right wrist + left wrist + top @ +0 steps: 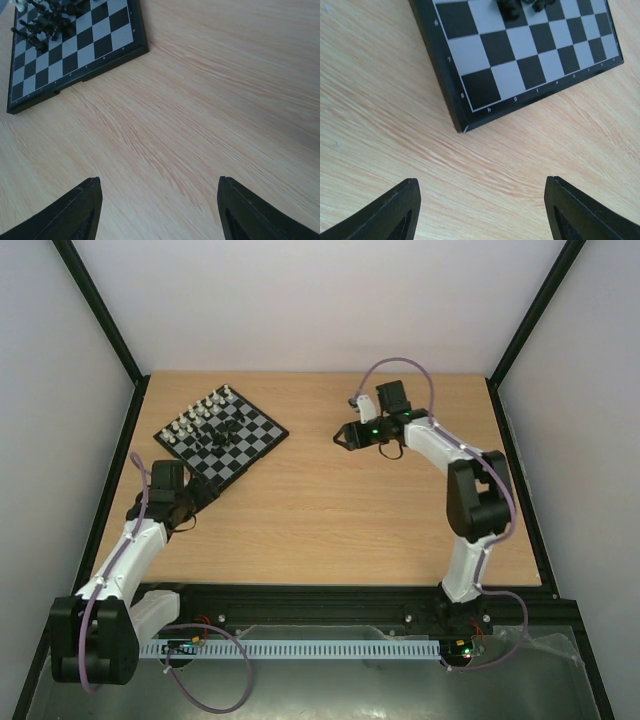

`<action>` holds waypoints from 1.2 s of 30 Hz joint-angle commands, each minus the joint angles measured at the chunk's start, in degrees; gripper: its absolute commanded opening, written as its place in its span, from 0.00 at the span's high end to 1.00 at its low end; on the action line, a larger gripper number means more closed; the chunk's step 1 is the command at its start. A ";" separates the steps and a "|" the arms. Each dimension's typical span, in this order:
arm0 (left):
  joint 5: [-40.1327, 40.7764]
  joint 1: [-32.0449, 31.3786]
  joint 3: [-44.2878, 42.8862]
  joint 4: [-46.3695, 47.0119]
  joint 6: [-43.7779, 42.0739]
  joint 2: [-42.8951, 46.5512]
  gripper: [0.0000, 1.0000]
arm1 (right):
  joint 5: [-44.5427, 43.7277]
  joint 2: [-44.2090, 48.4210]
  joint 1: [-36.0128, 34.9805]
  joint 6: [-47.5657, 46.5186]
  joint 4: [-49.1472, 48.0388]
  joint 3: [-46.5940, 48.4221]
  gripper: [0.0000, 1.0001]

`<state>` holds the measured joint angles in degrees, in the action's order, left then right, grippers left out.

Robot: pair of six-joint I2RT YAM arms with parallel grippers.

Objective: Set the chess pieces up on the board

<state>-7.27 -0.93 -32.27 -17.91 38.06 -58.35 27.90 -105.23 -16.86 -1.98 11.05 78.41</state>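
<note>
Top view first: the board point(260, 437) is sitting far-left on the worktop point(330, 510), turned corner-on like a diamond. Being square, it has no long axis. White pieces point(200, 412) are lining its far-left edge, and black pieces point(222, 432) are huddling mid-board in a loose clump. The left gripper point(203, 492) is hanging just off the board's near corner. The right gripper point(343, 437) is waiting well apart, pointing boardward.

Left wrist view: the jaws are gaping wide over bare wood, carrying nothing, with the board's h-corner just ahead.

Right wrist view: these jaws are also spread wide and carrying nothing, with the board away at upper left.

The step in hand looks like taking one black piece from the clump to the bare near-right rows. It's best done by narrowing the jaws first, dropping straight down and pinching a single outlying piece, so its neighbours aren't toppled.
</note>
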 commanded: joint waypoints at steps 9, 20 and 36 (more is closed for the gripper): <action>-6.13 0.49 0.59 7.71 3.95 -6.67 0.28 | 8.02 -26.85 -3.44 13.69 3.10 27.56 0.36; -2.82 1.27 -1.40 7.68 3.39 -12.86 0.06 | 7.58 -42.31 -4.44 20.97 3.11 47.03 0.33; -0.99 4.17 -5.66 11.76 3.70 -22.39 0.11 | 8.91 -53.11 -6.63 33.21 -5.52 54.19 0.36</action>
<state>-9.08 2.46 -35.46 -8.62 41.41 -78.56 36.05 -153.91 -21.96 26.48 6.26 129.99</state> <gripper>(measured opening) 0.903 0.641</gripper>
